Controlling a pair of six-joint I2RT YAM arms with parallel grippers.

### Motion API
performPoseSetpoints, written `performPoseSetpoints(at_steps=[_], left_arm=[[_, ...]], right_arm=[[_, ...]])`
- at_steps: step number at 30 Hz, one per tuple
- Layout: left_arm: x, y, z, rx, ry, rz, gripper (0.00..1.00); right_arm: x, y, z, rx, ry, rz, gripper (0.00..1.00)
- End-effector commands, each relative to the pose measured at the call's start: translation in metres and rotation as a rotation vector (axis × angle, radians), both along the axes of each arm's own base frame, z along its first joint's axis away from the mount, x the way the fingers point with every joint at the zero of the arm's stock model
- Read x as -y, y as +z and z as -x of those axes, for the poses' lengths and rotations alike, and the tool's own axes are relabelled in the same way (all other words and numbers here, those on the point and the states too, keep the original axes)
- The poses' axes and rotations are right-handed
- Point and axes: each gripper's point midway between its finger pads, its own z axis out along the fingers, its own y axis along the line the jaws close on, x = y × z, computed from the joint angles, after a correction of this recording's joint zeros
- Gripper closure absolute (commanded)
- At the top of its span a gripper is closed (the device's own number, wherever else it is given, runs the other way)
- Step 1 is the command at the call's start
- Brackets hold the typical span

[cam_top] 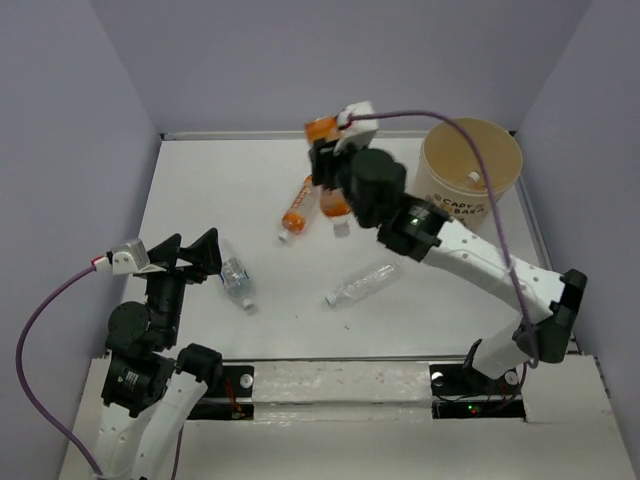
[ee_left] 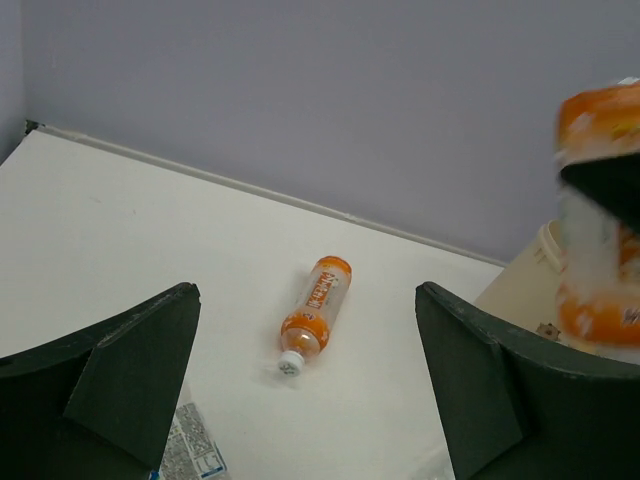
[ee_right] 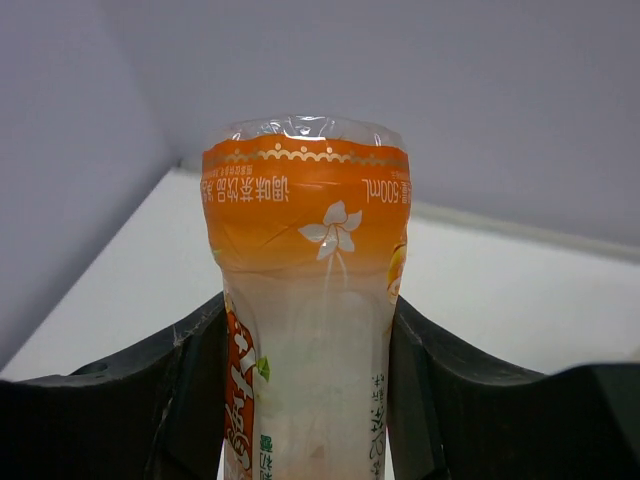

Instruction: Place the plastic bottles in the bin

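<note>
1. Presently, the left gripper (cam_top: 190, 250) is hanging released, jaws spread wide, over the near-left part of the table (cam_top: 200, 180), probably keeping out of the other arm's way.
2. Just beside it, a clear bottle (cam_top: 236, 281) is lying on its side within easy reach.
3. An orange-labelled bottle (cam_top: 296, 210) is lying flat toward the far edge, its cap pointing nearward.
4. The right gripper (ee_right: 308, 320) is clenching a second orange bottle (ee_right: 305, 230) around its body, base uppermost and seemingly lifted off the table, a grip likely serving the carry to the bin.
5. Another clear bottle (cam_top: 362, 285) is lying mid-table, apart from the rest.
6. The bin (cam_top: 440, 200) is standing upright in the far-right corner, mouth open, with a white cap (cam_top: 473, 178) showing inside. Open room is separating the held bottle from the rim, while the right wall is crowding the bin's outer side.
</note>
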Motion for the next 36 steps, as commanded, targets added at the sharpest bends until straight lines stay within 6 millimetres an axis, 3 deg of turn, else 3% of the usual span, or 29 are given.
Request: performPoseSetpoints(at_steps=[1,3,4,5,6,7,9,10,11,15,18,19,23,26,27,28,30,31,34,36], left_arm=[[-0.001,0.020,0.008,0.080,-0.010,0.021,0.01],[-0.002,0.021,0.010,0.087,-0.011,0.024,0.01],[-0.002,0.022,0.011,0.091,-0.013,0.027,0.01],[-0.001,0.022,0.011,0.093,-0.015,0.027,0.01],[-0.001,0.022,0.012,0.094,-0.016,0.026,0.01],[-0.001,0.023,0.012,0.096,-0.018,0.028,0.01],[0.000,0.022,0.012,0.095,-0.025,0.025,0.01],[0.000,0.022,0.012,0.095,-0.025,0.025,0.01],[0.001,0.022,0.012,0.095,-0.026,0.025,0.01],[0.001,0.022,0.013,0.098,-0.028,0.025,0.01],[0.000,0.023,0.013,0.100,-0.026,0.026,0.01],[0.000,0.023,0.013,0.099,-0.025,0.026,0.01],[0.001,0.023,0.012,0.096,-0.027,0.023,0.01],[0.001,0.023,0.012,0.096,-0.027,0.023,0.01],[0.001,0.023,0.012,0.096,-0.028,0.024,0.01],[0.002,0.023,0.011,0.095,-0.032,0.023,0.01],[0.003,0.022,0.010,0.091,-0.035,0.019,0.01],[0.003,0.022,0.010,0.091,-0.037,0.020,0.01],[0.003,0.022,0.009,0.091,-0.034,0.020,0.01],[0.004,0.021,0.007,0.082,-0.032,0.018,0.01]], right_arm=[[0.177,0.099,-0.072,0.262,-0.449,-0.089,0.52],[0.229,0.117,-0.082,0.332,-0.547,-0.128,0.52],[0.271,0.121,-0.093,0.357,-0.645,-0.128,0.52],[0.290,0.131,-0.094,0.395,-0.683,-0.157,0.52],[0.308,0.128,-0.098,0.411,-0.727,-0.145,0.52],[0.339,0.130,-0.103,0.433,-0.799,-0.140,0.52],[0.373,0.131,-0.114,0.454,-0.864,-0.137,0.52],[0.373,0.134,-0.114,0.460,-0.864,-0.145,0.52],[0.387,0.127,-0.121,0.451,-0.898,-0.124,0.52],[0.406,0.109,-0.138,0.476,-0.950,-0.076,0.51],[0.413,0.079,-0.153,0.459,-0.965,-0.034,0.49],[0.412,0.060,-0.157,0.444,-0.962,-0.012,0.49],[0.419,0.030,-0.165,0.441,-0.964,-0.001,0.44],[0.410,0.035,-0.159,0.440,-0.898,-0.055,0.13],[0.406,0.033,-0.158,0.407,-0.875,-0.059,0.06],[0.401,0.053,-0.150,0.428,-0.838,-0.127,0.02],[0.382,0.064,-0.144,0.410,-0.742,-0.154,0.02],[0.366,0.083,-0.133,0.433,-0.680,-0.211,0.02],[0.334,0.091,-0.119,0.399,-0.580,-0.265,0.05],[0.284,0.088,-0.105,0.340,-0.417,-0.294,0.07]])
